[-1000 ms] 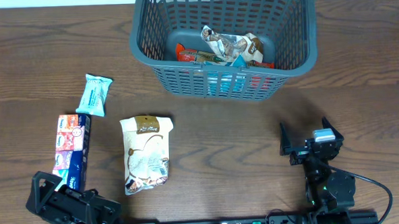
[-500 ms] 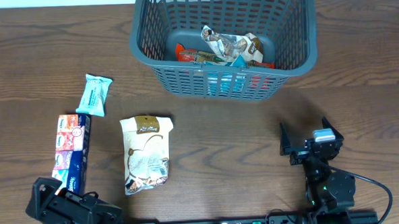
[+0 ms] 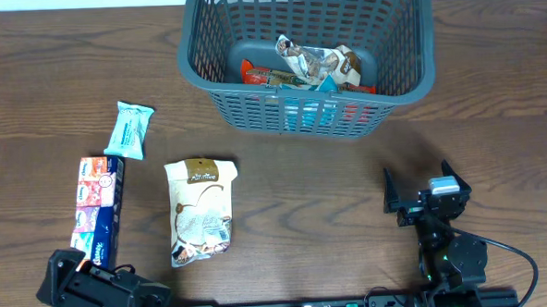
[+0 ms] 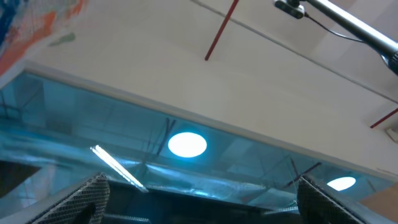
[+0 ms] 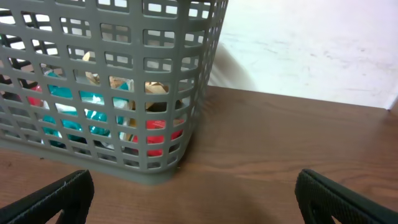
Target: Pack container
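The dark grey slotted basket [image 3: 311,55] stands at the far middle of the table and holds several snack packets; it also shows in the right wrist view [image 5: 106,87]. On the table to its left lie a light blue packet [image 3: 129,130], a white and brown pouch [image 3: 200,210] and a multicoloured tissue pack [image 3: 98,206]. My left gripper [image 3: 95,291] sits at the near left edge, open and empty, its camera pointing up at the ceiling [image 4: 199,193]. My right gripper [image 3: 423,195] is open and empty at the near right, facing the basket [image 5: 196,199].
The wooden table [image 3: 349,187] has bare surface between the basket and my right gripper. A pale wall [image 5: 311,50] rises behind the table. A round ceiling lamp [image 4: 186,144] shows in the left wrist view.
My left arm has shifted slightly nearer at the near left edge. The right arm and all packets have stayed in place.
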Robot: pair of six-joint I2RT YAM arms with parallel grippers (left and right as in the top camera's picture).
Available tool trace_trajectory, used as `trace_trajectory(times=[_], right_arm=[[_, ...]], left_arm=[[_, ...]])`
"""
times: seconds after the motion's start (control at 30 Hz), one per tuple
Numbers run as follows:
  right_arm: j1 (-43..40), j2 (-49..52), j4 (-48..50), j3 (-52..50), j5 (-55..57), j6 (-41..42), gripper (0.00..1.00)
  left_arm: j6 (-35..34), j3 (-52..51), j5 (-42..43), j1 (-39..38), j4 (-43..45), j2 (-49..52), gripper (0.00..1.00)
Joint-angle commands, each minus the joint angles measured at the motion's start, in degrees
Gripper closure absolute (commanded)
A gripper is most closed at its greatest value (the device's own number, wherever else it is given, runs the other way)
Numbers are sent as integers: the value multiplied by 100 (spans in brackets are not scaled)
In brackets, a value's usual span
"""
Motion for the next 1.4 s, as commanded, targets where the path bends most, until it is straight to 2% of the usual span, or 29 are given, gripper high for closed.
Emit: trace_trajectory(times=[0.0, 0.3, 1.37], right_arm=[[-31, -31, -20, -11, -2, -59, 1], [-31, -31, -22, -11, -2, -57, 1], [-31, -31, -22, -11, -2, -57, 1]], left_arm=[[326, 79, 83, 13, 33, -74, 5], [557, 76, 79, 13, 31, -74, 5], [597, 76, 107, 13, -13, -74, 5]])
